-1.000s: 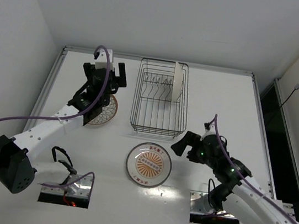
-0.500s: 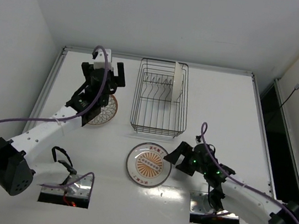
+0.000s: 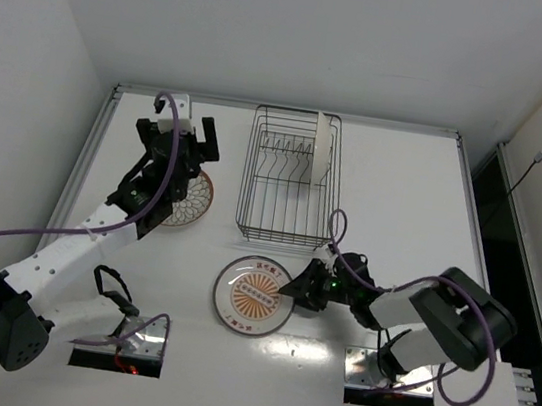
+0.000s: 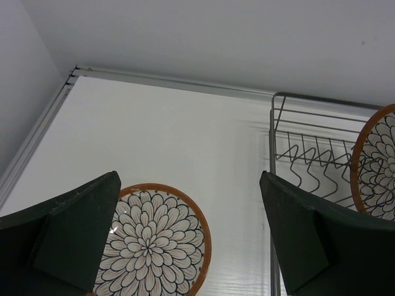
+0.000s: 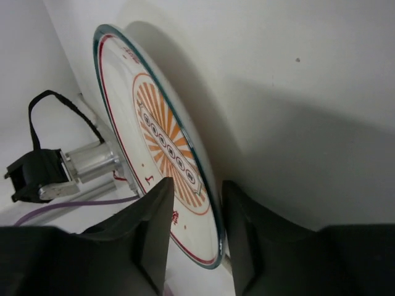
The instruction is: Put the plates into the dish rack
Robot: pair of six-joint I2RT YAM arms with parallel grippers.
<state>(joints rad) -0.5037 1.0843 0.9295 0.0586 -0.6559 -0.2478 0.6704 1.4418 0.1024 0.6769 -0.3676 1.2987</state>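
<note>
1 of 3 loaded. The first orange plate (image 3: 320, 149) stands on edge in the right half of the dish rack (image 3: 277, 199), apparently among the prongs. The other two are out on the table (image 3: 402, 201).

Second orange plate (image 4: 151, 243) lies flat just left of the rack. The left gripper (image 4: 188, 185) hovers over it with jaws wide and nothing between them, so there is no contact yet. That pick hasn't started.

Sunburst plate (image 3: 253, 294) sits in front of the rack, near the table's middle. The right gripper (image 3: 296, 289) is down at its right edge. From the wrist view the fingers (image 5: 151, 228) have narrowed to either side of the rim, one over the patterned face and one under the back. I can't tell whether they're actually pinching it or just bracketing it, and I can't tell whether the plate is off the surface at all.

My read is that the right arm is at the grasp step for plate two — once the clamp is firm it needs a lift, a tip to vertical, and a drop into a free slot left of the standing plate. Plate three waits on the left arm. So roughly a third is done, and both remaining picks are rim grabs off a flat table — the fiddly part.
</note>
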